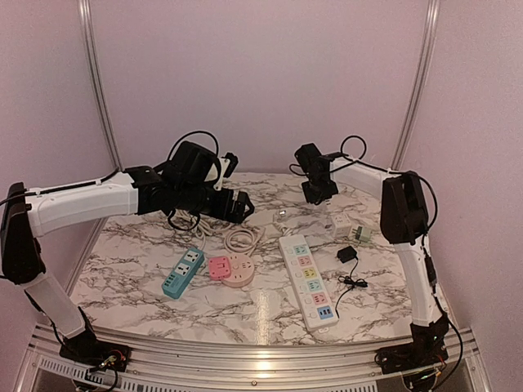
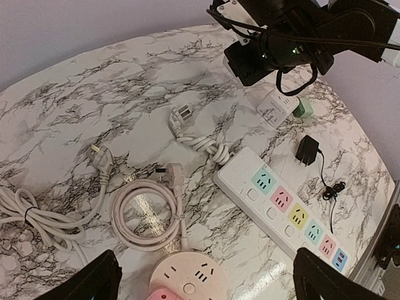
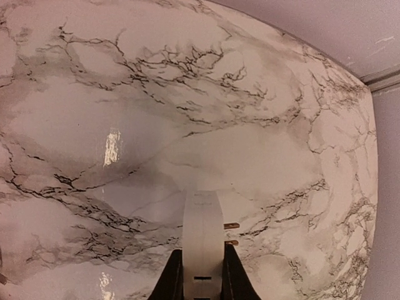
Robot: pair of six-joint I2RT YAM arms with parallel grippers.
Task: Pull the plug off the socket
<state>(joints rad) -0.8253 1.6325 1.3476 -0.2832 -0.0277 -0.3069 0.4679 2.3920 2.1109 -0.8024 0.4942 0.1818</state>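
I had my right gripper (image 3: 202,270) pinching the flat white plastic plug (image 3: 202,228) at bottom centre, prongs (image 3: 231,226) bare, presumably lifted free of its socket; left gripper (image 1: 239,206) spread wide.

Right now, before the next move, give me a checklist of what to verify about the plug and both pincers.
1. Right pincer clamped on the white plug: ok.
2. The plug's prongs bare, out of any socket: ok.
3. Marble table bare beneath the plug for a set-down: ok.
4. Left pincer open and empty: ok.
5. Cord trailing from the plug: cannot tell, its rear is hidden between the fingers.
6. Long power strip with nothing plugged into its visible sockets: ok.
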